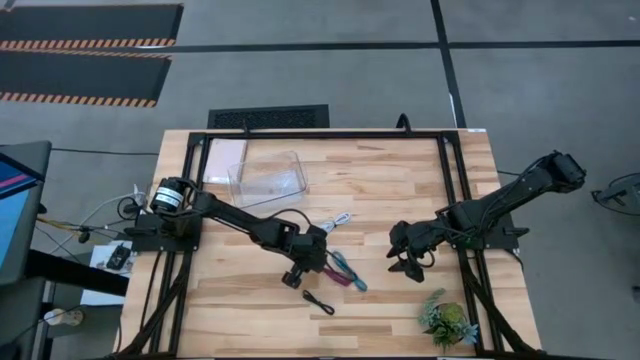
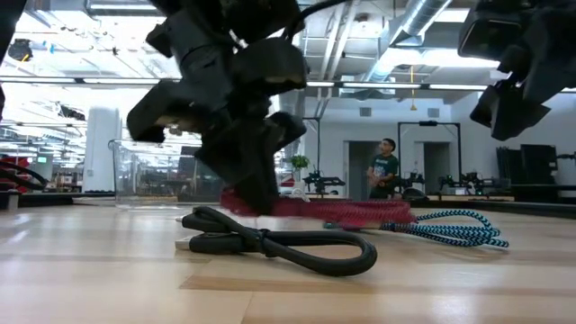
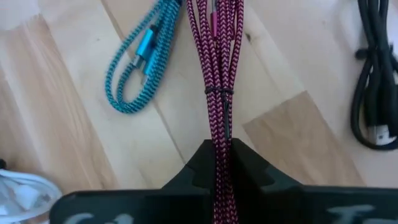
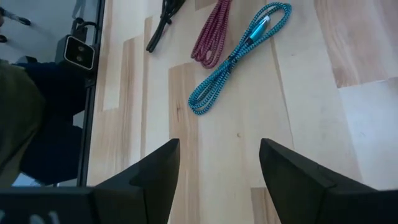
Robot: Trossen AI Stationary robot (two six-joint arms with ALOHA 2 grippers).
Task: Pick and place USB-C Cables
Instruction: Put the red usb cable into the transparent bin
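Observation:
The maroon-red cable [image 3: 219, 56] lies in a long bundle on the wooden table, and my left gripper [image 3: 221, 152] is shut on one end of it, near the table's middle [image 1: 318, 260]. The teal cable [image 3: 140, 68] lies right beside it. The black cable [image 1: 318, 300] lies nearer the front edge. The white cable [image 1: 336, 219] lies farther back. My right gripper [image 1: 408, 264] is open and empty above bare wood to the right of the cables, which show ahead of it in its wrist view: the teal cable [image 4: 239, 53] and the maroon-red cable [image 4: 211, 34]. My left gripper pinches the maroon-red cable's bundled strands at one end [image 3: 220, 134] between its two fingers. The fingers come from above, slanting down, and the cable runs straight out along them. The rest of the bundle [image 2: 333, 212] lies level on the table.
A clear plastic container [image 1: 268, 172] stands at the back left of the table. A small green potted plant [image 1: 447, 322] stands at the front right. A black frame [image 1: 452, 180] runs along the table's edges. A person [image 2: 384, 167] stands far off in the room behind.

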